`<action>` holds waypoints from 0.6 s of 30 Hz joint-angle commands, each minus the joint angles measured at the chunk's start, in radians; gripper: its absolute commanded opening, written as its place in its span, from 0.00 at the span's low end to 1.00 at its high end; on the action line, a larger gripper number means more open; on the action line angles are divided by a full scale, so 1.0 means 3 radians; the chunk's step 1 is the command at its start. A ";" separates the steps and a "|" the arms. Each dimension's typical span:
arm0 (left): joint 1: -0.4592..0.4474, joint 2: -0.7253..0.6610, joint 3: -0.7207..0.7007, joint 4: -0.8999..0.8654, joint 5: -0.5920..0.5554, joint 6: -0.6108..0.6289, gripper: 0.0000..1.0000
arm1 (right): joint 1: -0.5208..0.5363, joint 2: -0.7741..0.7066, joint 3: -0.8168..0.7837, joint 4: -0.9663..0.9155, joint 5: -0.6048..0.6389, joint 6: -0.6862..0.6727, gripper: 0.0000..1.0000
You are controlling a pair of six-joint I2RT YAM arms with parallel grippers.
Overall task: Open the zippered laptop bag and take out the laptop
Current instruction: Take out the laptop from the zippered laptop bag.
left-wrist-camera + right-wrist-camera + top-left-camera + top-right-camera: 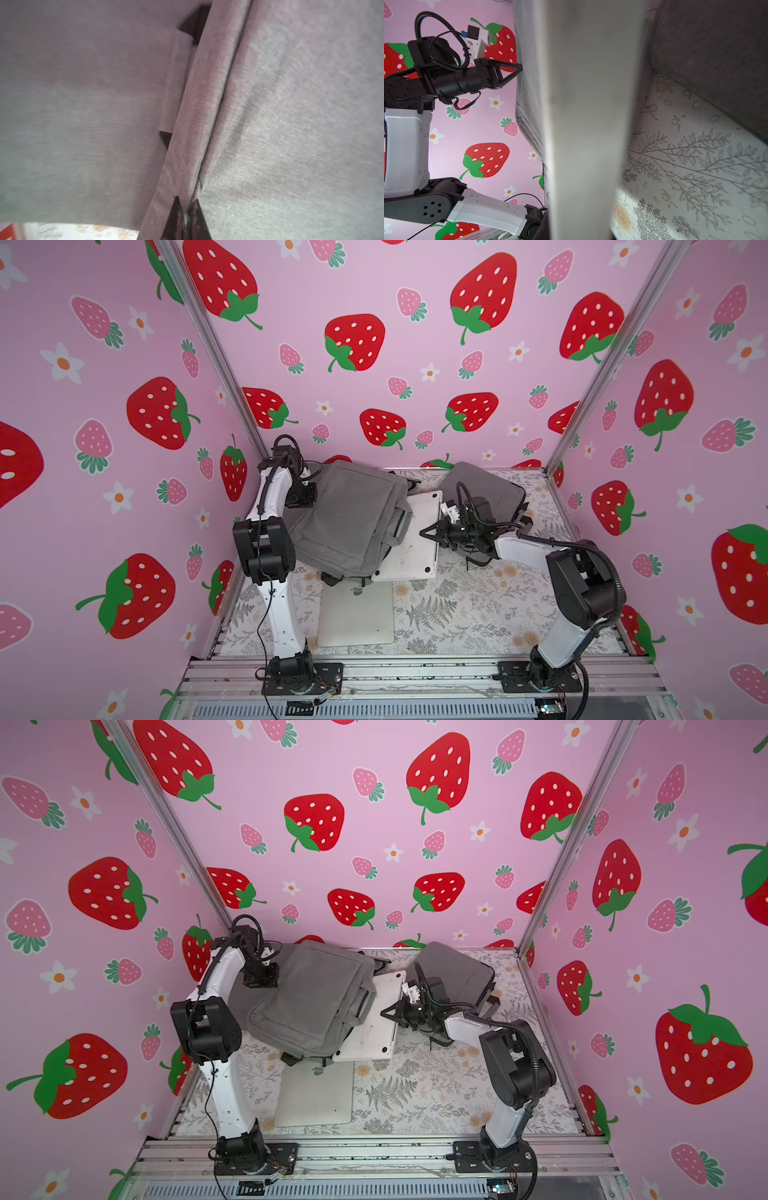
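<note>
Top views first, left to right. At the far left, note the left gripper pressed into the left edge of the gray laptop bag, with the wrist hiding the jaws. Follow the bag across the middle of the floral table cover, handles toward the right, near end overlapping the far end of a silver laptop that lies flat and closed at near centre. At the bag's right-hand mouth, find the laptop, underside up, roughly half clear and half under the flap and handles. Just right of that, see the right gripper clamped on the laptop's right edge, one finger across its upper face. Farther right and far, spot a second gray bag close behind the right arm.

Looks like the withdrawal step, past the unzipping, with the laptop partway out. Next, by this reading: pull the bag leftward off the laptop while holding the laptop still from the right, minding the little room before the second gray bag.

From the left wrist, learn what the top views hide: fingertips pinched together on a raised seam of the bag's fabric. From the right wrist, get only a blurred pale slab, the laptop edge-on, with no sight of the jaws, so take that grip from above. Gain there also a side look at the left gripper touching the bag.
</note>
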 commanded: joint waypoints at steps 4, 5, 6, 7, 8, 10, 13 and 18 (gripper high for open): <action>0.0286 -0.0073 0.0459 -0.0099 -0.0149 -0.0216 0.00 | 0.0007 -0.0275 0.0180 0.0467 -0.0311 -0.0039 0.00; 0.0324 -0.0068 0.0483 -0.0085 -0.0136 -0.0251 0.00 | 0.0007 -0.0283 0.0189 0.0462 -0.0311 -0.0039 0.00; 0.0366 -0.0065 0.0517 -0.0080 -0.0135 -0.0267 0.00 | 0.0007 -0.0290 0.0195 0.0451 -0.0319 -0.0039 0.00; 0.0399 -0.0055 0.0559 -0.0091 -0.0157 -0.0276 0.00 | 0.0003 -0.0292 0.0203 0.0447 -0.0319 -0.0039 0.00; 0.0435 -0.0041 0.0602 -0.0104 -0.0184 -0.0297 0.00 | -0.0004 -0.0301 0.0206 0.0438 -0.0319 -0.0035 0.00; 0.0521 -0.0015 0.0665 -0.0113 -0.0157 -0.0343 0.00 | -0.0010 -0.0301 0.0206 0.0441 -0.0335 -0.0032 0.00; 0.0603 0.0030 0.0760 -0.0115 -0.0227 -0.0324 0.00 | -0.0026 -0.0303 0.0202 0.0441 -0.0347 -0.0025 0.00; 0.0639 0.0135 0.1030 -0.0197 -0.0544 -0.0207 0.00 | -0.0047 -0.0295 0.0206 0.0439 -0.0361 -0.0018 0.00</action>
